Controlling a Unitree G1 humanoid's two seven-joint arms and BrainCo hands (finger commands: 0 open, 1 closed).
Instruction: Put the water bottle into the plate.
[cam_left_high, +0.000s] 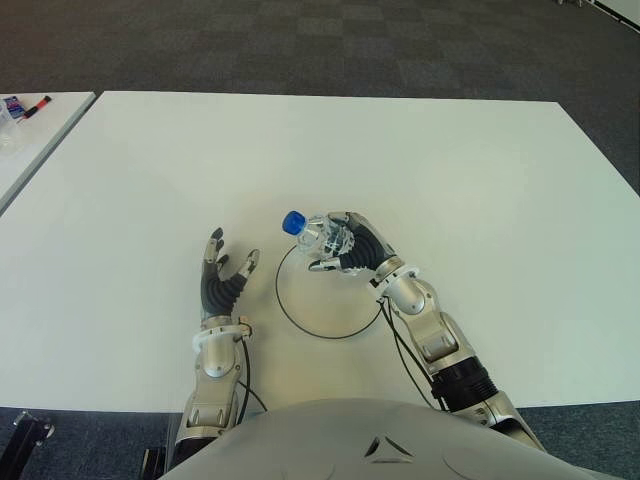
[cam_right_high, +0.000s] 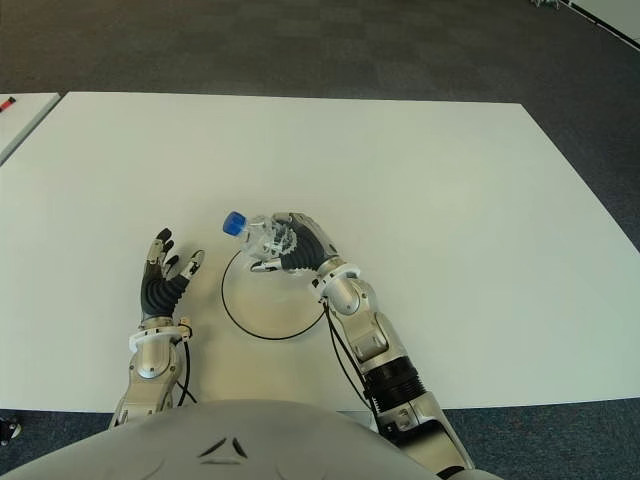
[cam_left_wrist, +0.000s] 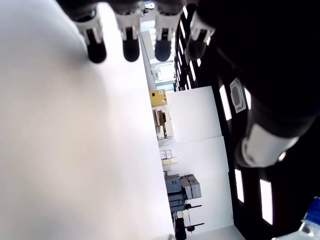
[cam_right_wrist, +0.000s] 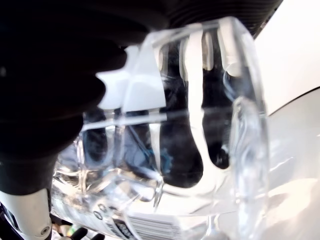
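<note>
The water bottle (cam_left_high: 318, 231), clear with a blue cap, is found clasped in the curled fingers of the right hand (cam_left_high: 352, 250) and tilted with its cap to the left, above the far rim of the plate (cam_left_high: 300, 321), which is seen as a thin dark ring on the white table (cam_left_high: 450, 170). The left hand (cam_left_high: 222, 280) is observed just left of the plate, fingers spread and nothing held.

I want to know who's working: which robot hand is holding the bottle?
The right hand grips the water bottle over the plate; the left hand is open, empty.
</note>
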